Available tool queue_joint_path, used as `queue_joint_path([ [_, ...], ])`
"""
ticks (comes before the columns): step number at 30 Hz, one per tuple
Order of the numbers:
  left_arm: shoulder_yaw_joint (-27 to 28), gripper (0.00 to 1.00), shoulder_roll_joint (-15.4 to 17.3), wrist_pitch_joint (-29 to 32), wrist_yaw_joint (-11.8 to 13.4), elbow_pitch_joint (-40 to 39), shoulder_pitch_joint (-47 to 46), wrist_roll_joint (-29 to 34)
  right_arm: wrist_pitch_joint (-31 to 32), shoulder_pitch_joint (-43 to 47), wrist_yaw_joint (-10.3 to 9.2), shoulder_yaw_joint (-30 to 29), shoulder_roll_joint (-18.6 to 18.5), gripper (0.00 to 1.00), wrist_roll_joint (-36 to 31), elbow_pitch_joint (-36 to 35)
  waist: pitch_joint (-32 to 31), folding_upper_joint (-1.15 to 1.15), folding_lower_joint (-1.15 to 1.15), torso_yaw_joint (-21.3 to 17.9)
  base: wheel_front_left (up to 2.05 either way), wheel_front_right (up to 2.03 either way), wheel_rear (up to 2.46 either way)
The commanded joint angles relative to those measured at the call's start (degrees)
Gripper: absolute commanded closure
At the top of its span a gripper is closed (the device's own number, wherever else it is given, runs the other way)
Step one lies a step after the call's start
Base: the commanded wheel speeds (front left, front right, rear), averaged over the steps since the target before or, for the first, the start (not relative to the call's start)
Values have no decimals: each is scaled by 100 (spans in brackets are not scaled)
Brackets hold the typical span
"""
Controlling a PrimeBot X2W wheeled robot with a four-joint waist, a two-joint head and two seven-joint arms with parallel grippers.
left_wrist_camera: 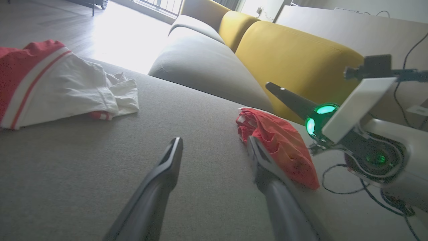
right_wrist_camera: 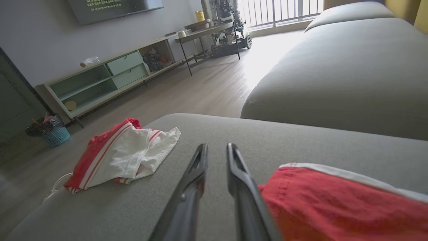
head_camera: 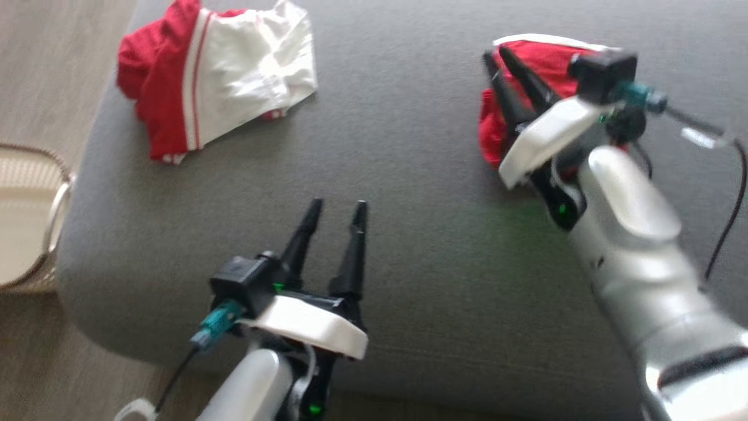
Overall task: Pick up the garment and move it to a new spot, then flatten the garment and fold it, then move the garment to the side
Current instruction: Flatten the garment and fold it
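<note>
Lying on the cushion's [head_camera: 409,175] right side, a red garment [right_wrist_camera: 334,201] sits beside the slightly parted, empty right gripper [right_wrist_camera: 216,146]. The left gripper [head_camera: 338,203] gapes wide.

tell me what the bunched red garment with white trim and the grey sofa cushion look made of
Bunched red garment with white trim: thin matte cloth, possibly light knit; it folds softly, with a stitched hem. Grey sofa cushion: matte woven upholstery, fine texture, rounded padded edges.

Head looks down; wrists skim shared cushion [head_camera: 409,193].

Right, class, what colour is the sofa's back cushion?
Yellow; back cushion shows best in left wrist view.
</note>
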Motion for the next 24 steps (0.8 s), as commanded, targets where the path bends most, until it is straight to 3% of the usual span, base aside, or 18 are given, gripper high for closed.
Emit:
queue_joint_path([
  [1,343,0,-14,-70,41,-241,78,91,-57,250,-2,29,106,0,56,-450,-205,0,0,-314,0,0,0],
  [6,695,0,-5,-70,63,-323,273,265,-58,874,-2,-254,106,0,-138,-1152,-401,0,0,-608,0,0,0],
  [15,1499,0,5,-70,227,-688,697,779,-58,2463,-2,-1279,106,0,-1001,-2610,-830,0,0,-1035,0,0,0],
  [24,2124,0,-8,-70,46,-942,1141,1160,-59,3803,-2,-1794,106,0,-1465,-3882,-1161,0,0,-1243,0,0,0],
])
